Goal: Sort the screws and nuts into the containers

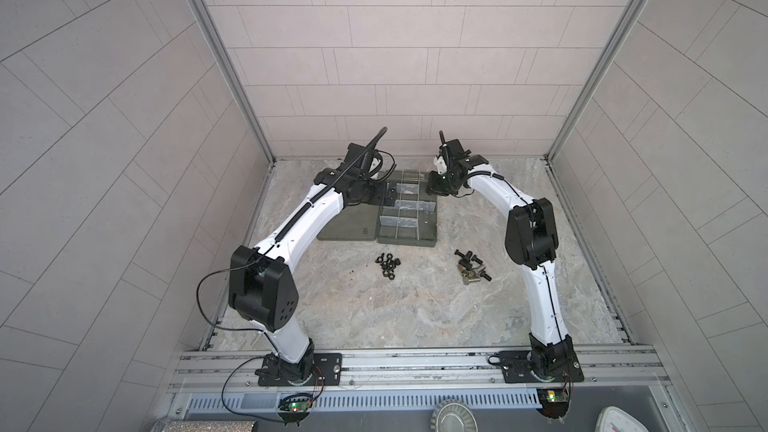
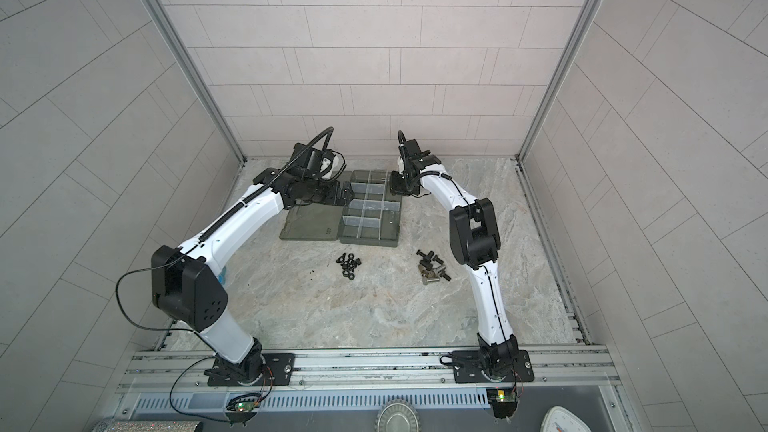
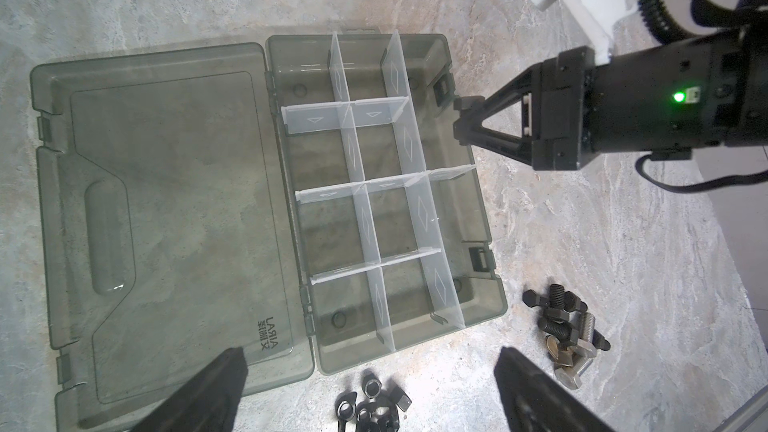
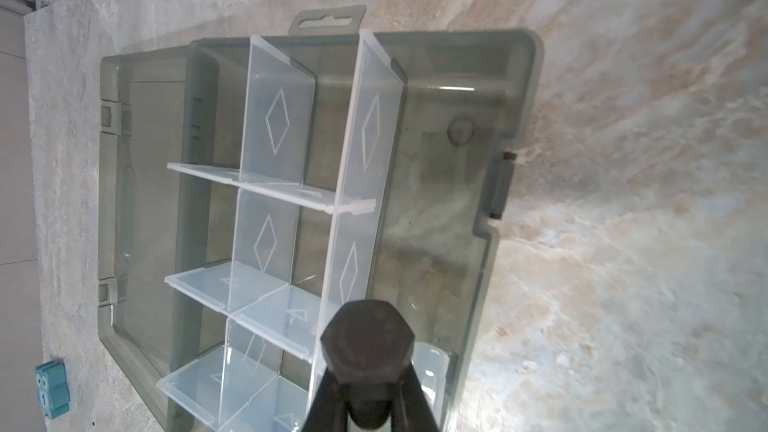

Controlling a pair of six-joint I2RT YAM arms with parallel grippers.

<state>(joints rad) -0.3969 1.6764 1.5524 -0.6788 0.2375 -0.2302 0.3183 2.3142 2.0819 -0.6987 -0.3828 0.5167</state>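
A smoky grey organizer box (image 1: 430, 234) (image 2: 392, 238) (image 3: 496, 301) lies open at the back of the table, and its containers (image 3: 332, 230) (image 4: 436, 209) between light dividers hold nothing. Several black nuts (image 1: 388, 264) (image 2: 350, 265) (image 3: 372, 403) are heaped in front of the box. Several black and silver screws (image 1: 473, 270) (image 2: 432, 270) (image 3: 569, 330) are piled to their right. My right gripper (image 1: 431, 189) (image 2: 392, 189) (image 3: 461, 118) (image 4: 368, 392) is shut on a black hex-head screw (image 4: 368, 342) over the box's right rim. My left gripper (image 1: 390, 195) (image 2: 345, 193) (image 3: 371, 361) hangs open above the lid side, holding nothing.
The box's flat lid (image 1: 349, 228) (image 3: 166, 218) lies open to its left. A small blue block (image 4: 52, 388) (image 2: 223, 276) sits on the table by the left arm. Enclosure walls ring the marble table, and an aluminium rail (image 1: 415, 363) carrying both arm bases runs along the front.
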